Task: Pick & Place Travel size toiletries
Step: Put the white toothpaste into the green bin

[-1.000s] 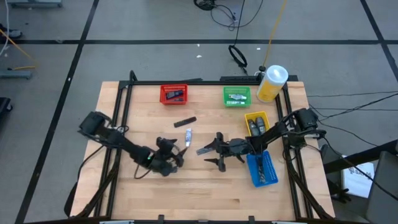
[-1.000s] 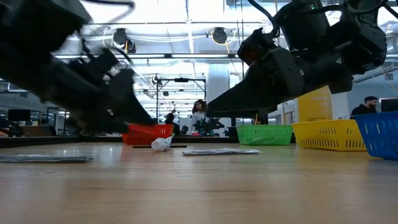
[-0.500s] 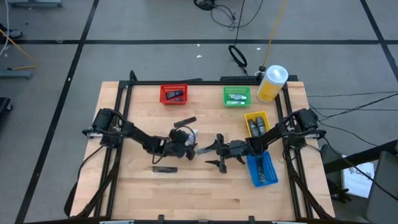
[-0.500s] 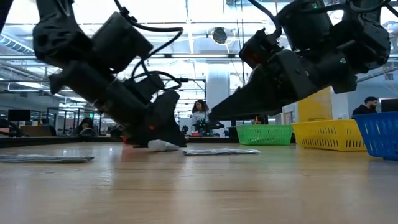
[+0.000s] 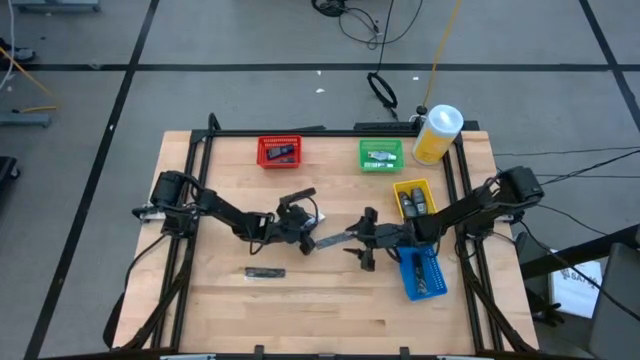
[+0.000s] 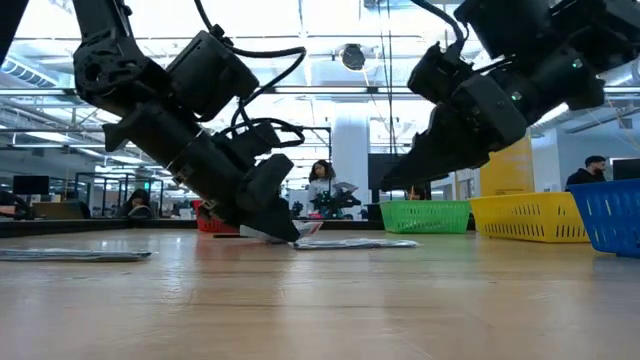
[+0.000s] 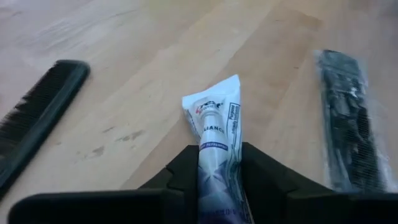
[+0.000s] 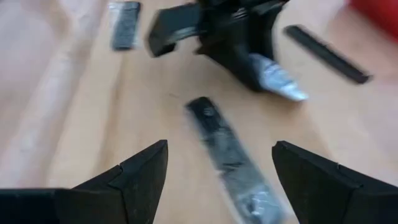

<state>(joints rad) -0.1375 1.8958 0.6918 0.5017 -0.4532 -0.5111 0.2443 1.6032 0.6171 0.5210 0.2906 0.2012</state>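
High view has the wooden table (image 5: 220, 280) with the left gripper (image 5: 300, 232) mid-table, pinching a small white tube (image 7: 216, 134) lying on the wood. Right gripper (image 8: 217, 171) hangs spread wide over a dark wrapped sachet (image 8: 227, 152), probably not touching it.

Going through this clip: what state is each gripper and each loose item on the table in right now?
left gripper: shut on the white tube
right gripper: open, holding nothing, above the silvery sachet
silvery sachet: flat on the table, ungripped
black comb: flat, untouched
dark sachet: flat, untouched
yellow bottle: upright, cap on
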